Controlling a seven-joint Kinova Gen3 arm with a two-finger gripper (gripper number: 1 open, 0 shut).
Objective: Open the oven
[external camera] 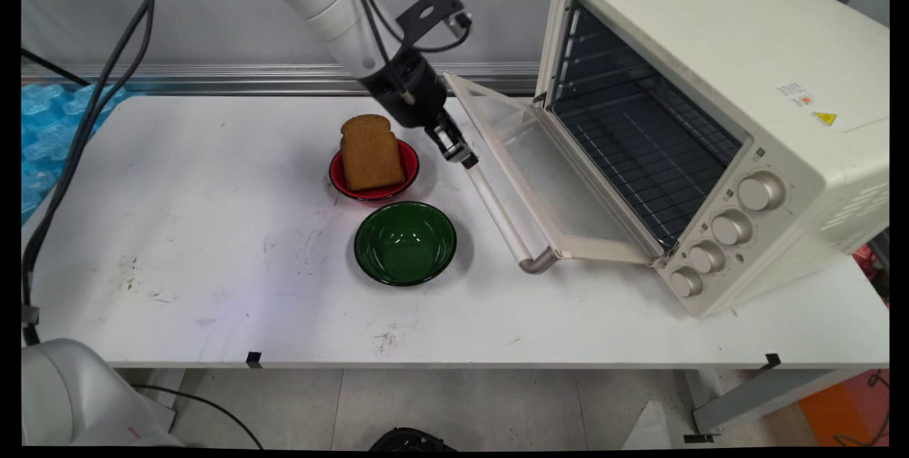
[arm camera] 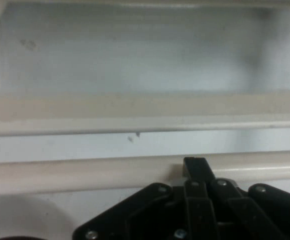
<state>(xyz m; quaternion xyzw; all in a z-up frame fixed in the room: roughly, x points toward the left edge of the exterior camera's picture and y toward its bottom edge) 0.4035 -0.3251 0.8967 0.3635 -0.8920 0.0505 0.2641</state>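
Note:
My black gripper [external camera: 458, 153] is shut, its fingertips down against the far end of the door handle [external camera: 497, 209] of a cream toaster oven [external camera: 710, 89]. The oven's glass door [external camera: 547, 181] hangs open and lies nearly flat over the table. In the hand view the closed gripper [arm camera: 196, 167] rests against the pale handle bar [arm camera: 85, 172], with the door's glass beyond it. Nothing is held. Just left of the gripper a slice of brown toast [external camera: 369, 153] leans in a red bowl [external camera: 410, 160].
An empty green bowl [external camera: 405, 241] stands in front of the red one, near the door's handle. The oven's wire rack [external camera: 639, 153] shows inside the open cavity. Black cables [external camera: 85, 124] hang down at the table's left end. The white table [external camera: 213, 231] carries scuff marks.

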